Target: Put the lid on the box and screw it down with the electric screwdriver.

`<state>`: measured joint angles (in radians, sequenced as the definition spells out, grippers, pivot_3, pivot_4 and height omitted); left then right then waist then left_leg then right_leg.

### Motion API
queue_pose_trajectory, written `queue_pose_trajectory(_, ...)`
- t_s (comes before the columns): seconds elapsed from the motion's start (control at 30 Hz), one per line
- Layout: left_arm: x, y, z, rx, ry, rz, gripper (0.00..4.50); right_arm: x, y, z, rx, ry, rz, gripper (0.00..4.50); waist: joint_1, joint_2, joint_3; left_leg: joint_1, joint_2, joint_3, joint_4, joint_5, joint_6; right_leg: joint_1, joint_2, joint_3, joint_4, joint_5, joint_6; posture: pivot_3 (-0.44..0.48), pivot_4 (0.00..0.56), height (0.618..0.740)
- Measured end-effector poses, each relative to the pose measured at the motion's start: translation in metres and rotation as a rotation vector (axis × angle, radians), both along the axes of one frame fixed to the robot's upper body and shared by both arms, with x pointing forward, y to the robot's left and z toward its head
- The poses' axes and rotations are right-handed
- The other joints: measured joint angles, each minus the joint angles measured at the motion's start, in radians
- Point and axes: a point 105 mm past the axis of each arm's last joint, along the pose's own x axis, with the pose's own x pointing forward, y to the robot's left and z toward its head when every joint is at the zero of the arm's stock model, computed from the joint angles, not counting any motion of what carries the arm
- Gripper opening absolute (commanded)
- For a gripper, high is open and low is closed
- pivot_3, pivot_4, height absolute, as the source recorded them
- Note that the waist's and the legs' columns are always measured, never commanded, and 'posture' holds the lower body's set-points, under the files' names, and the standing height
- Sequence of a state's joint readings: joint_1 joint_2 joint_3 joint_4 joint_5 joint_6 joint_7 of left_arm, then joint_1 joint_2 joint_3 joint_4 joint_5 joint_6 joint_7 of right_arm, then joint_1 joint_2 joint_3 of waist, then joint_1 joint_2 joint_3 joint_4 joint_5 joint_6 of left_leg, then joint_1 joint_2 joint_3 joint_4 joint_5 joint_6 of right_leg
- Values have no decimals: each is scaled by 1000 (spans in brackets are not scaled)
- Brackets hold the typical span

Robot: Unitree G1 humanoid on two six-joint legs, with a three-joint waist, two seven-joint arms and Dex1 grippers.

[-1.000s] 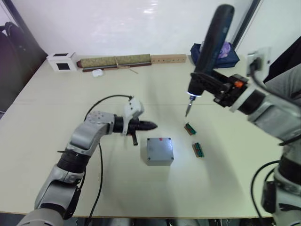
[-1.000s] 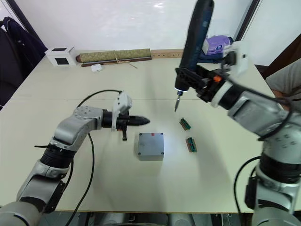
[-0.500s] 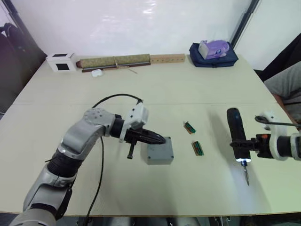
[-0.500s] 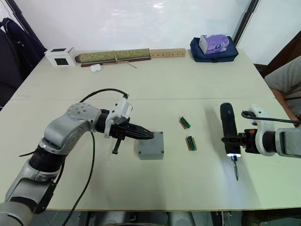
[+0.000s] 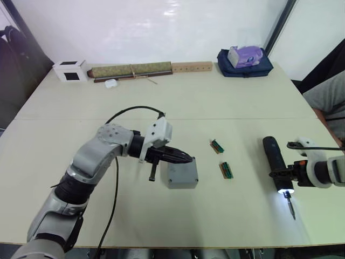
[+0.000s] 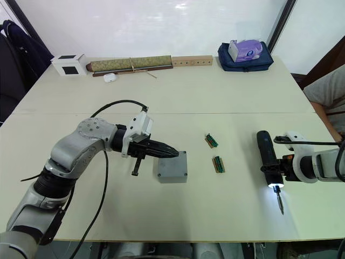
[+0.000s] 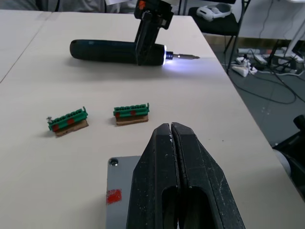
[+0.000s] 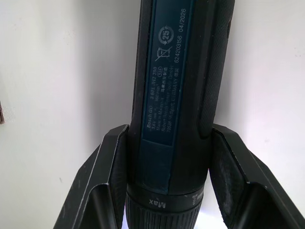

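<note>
The grey box (image 5: 183, 184) stands mid-table with the lid (image 5: 181, 171) on top, a flat grey face with a red mark and a corner screw hole (image 7: 113, 162). My left gripper (image 5: 186, 158) is shut and empty, its fingertips (image 7: 164, 131) over the lid's far right part; I cannot tell if they touch it. To the right, my right gripper (image 5: 282, 174) is shut on the electric screwdriver (image 5: 274, 154). The tool lies almost level and low over the table, its bit (image 6: 279, 205) pointing at the near edge and its front light on.
Two green terminal strips (image 5: 217, 145) (image 5: 227, 170) lie between the box and the screwdriver. Along the far edge are a white box (image 5: 71, 70), a long roll (image 5: 132, 70), a wooden bar (image 5: 192, 67) and a blue bag (image 5: 245, 58). A person's leg (image 5: 326, 102) is beyond the right edge.
My right arm swung the screwdriver from upright above the table down to low and level at the right. My left gripper moved right, from beside the box to over its lid.
</note>
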<state>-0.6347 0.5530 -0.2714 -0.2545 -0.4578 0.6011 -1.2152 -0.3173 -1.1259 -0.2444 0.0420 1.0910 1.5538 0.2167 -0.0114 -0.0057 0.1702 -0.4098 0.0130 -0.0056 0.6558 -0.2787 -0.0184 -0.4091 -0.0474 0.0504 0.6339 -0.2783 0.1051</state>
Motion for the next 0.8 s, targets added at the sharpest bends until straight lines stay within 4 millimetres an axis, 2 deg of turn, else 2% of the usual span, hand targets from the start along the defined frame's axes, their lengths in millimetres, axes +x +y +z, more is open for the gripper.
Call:
queue_pose_trajectory(0.1, 2, 1, -1, 0, 2, 12, 0, 5, 0, 4, -7, -28, -2, 4317, 0, 0, 0, 0, 0, 0, 2, 0, 0, 0, 0, 0, 1, 0, 0, 0, 150, 740)
queue_pose_trajectory(0.13, 3, 1, -1, 1, 3, 23, 0, 7, -1, 6, -23, -39, -3, 4443, 0, 0, 0, 0, 0, 0, 2, 0, 0, 0, 0, 0, 1, 0, 0, 0, 150, 740)
queue_pose_trajectory(0.27, 13, 10, -2, 8, 15, 76, 0, 14, 2, 26, -73, -115, 44, 4443, -2, 0, 0, 0, 0, 0, 3, 0, 0, 0, 1, 0, 2, 0, 0, 0, 150, 740)
queue_pose_trajectory(0.4, 30, 30, -1, 19, 25, 176, 0, 24, 9, 72, -167, -293, 153, 4443, -4, 1, 1, 0, 1, 0, 4, 0, 0, 0, 1, 0, 3, 0, 0, 0, 150, 740)
queue_pose_trajectory(0.47, 39, 40, 1, 23, 23, 225, 0, 38, 29, 106, -154, -478, 242, 4443, -7, 1, 1, 0, 1, 0, 5, 0, 0, 0, 1, 0, 4, 0, 0, 0, 150, 740)
queue_pose_trajectory(0.53, 44, 46, 3, 24, 22, 258, 0, 42, 64, 129, -87, -653, 389, 4443, -6, 1, 1, 0, 2, -1, 5, 0, 0, 0, 2, 0, 4, 0, 0, 0, 150, 740)
queue_pose_trajectory(0.6, 45, 54, -3, 45, 45, 283, 0, 24, 113, 121, 4, -709, 639, 4443, -3, 1, 1, 0, 2, -2, 5, -1, 2, 0, 3, -1, 5, 0, -1, 0, 150, 740)
queue_pose_trajectory(0.67, 44, 61, -15, 74, 75, 308, 0, 0, 148, 89, 59, -642, 836, 4443, 4, 0, 1, -1, 2, -3, 6, -1, 2, 0, 1, -2, 6, -1, -1, 0, 150, 740)
queue_pose_trajectory(0.7, 43, 66, -23, 95, 100, 326, 0, -11, 159, 72, 83, -584, 898, 4443, 5, 0, 1, -2, 2, -3, 6, -1, 2, -2, -1, -2, 7, -1, -1, 0, 150, 740)
queue_pose_trajectory(0.8, 36, 73, -41, 144, 143, 337, 0, -27, 179, 51, 129, -548, 983, 4443, 2, -1, 2, -2, -1, -1, 11, -1, 2, -1, -5, -1, 11, 0, 0, 0, 150, 740)
